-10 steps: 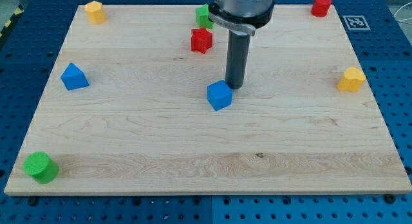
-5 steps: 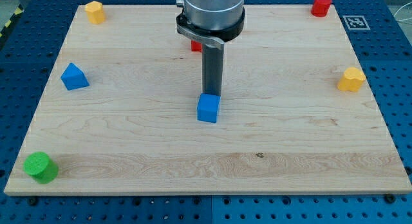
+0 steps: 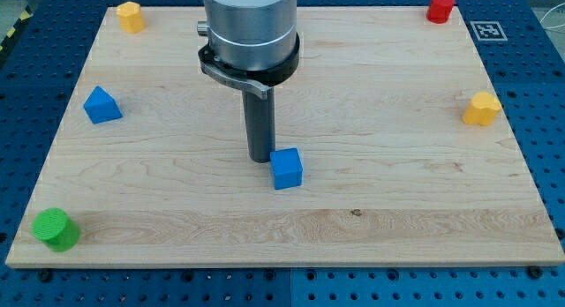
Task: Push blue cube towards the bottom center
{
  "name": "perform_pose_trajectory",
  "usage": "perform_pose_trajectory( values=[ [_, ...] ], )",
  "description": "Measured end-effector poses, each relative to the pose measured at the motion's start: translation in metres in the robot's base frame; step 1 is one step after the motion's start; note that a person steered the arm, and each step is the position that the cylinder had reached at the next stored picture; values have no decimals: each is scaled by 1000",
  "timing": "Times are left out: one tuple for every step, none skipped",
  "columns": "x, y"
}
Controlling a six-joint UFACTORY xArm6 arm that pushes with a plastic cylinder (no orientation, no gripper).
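Note:
The blue cube (image 3: 286,168) sits on the wooden board a little below the middle, slightly toward the view's left of centre. My tip (image 3: 259,159) rests on the board just to the view's left and slightly above the cube, touching or nearly touching its upper-left corner. The arm's grey body rises above the rod and hides part of the board's top middle.
A blue triangular block (image 3: 101,105) lies at the view's left. A green cylinder (image 3: 55,228) sits at the bottom left corner. A yellow block (image 3: 130,16) is at top left, a red cylinder (image 3: 440,6) at top right, a yellow block (image 3: 482,108) at right.
My tip moved toward the view's left and bottom, from the cube's upper right to its upper left. The blue cube slid toward the view's bottom and turned a little.

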State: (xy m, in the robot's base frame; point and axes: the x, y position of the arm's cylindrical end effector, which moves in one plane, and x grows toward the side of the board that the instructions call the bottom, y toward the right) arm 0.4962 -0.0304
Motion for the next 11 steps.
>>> perform_pose_trajectory(
  values=[
    [-1,3],
    [-11,16],
    [-4,30],
    [6,40],
    [20,45],
    [22,27],
    [28,14],
    [42,14],
    [53,15],
    [60,20],
    [60,31]
  ],
)
